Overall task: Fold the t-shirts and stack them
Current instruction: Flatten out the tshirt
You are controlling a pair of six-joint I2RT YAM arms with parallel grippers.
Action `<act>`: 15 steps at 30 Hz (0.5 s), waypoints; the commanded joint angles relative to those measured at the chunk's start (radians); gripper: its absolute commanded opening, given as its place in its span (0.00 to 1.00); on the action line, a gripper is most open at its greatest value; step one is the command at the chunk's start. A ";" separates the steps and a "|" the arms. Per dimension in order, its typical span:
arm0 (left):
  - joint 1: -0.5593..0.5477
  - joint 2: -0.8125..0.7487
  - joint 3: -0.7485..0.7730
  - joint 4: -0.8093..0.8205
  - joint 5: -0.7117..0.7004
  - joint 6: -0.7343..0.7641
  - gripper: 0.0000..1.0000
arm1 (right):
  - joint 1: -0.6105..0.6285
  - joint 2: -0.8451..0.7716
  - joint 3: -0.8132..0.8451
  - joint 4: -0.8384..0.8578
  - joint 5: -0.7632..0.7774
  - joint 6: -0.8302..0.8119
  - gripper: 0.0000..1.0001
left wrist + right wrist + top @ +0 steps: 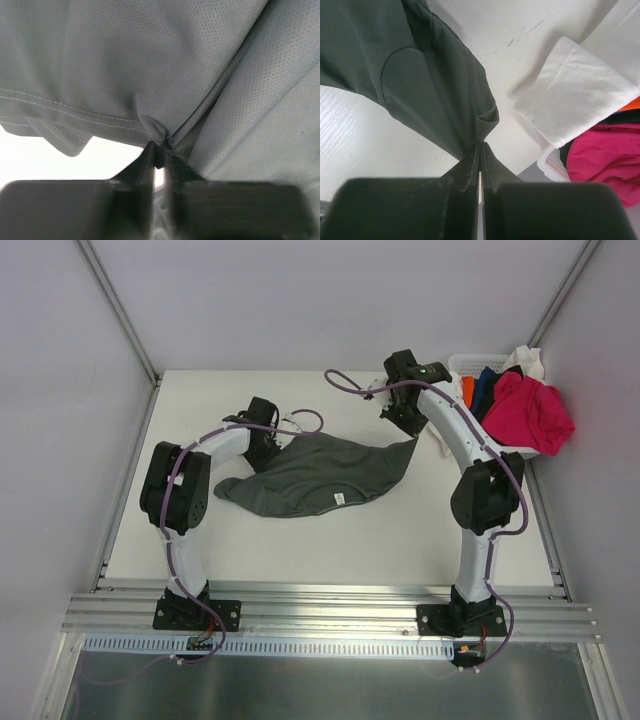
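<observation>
A dark charcoal grey t-shirt [320,480] lies crumpled across the middle of the table, stretched between both arms. My left gripper [268,440] sits at its upper left corner. In the left wrist view the jaws [160,147] are pinched on a small fold of the grey cloth [150,75]. My right gripper [408,430] is at the shirt's far right tip. In the right wrist view it [481,145] is shut on the hemmed edge of the grey t-shirt [420,75], lifted a little above the table.
A white plastic basket [462,364] stands at the back right corner. It holds a magenta-pink t-shirt [535,410], a white one [528,360], plus orange [467,390] and navy [487,390] cloth. The white shirt [575,95] hangs over the basket's rim close to my right gripper.
</observation>
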 commanded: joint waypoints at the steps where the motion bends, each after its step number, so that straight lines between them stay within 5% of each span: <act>1: 0.008 -0.048 0.008 -0.014 0.027 -0.006 0.01 | 0.005 0.003 0.044 -0.012 0.002 0.015 0.01; 8: 0.008 -0.148 0.005 -0.012 -0.007 0.003 0.00 | 0.001 0.008 0.050 -0.001 0.031 0.002 0.00; 15: 0.026 -0.295 0.157 -0.032 -0.082 0.070 0.00 | -0.025 0.012 0.154 0.039 0.061 0.035 0.01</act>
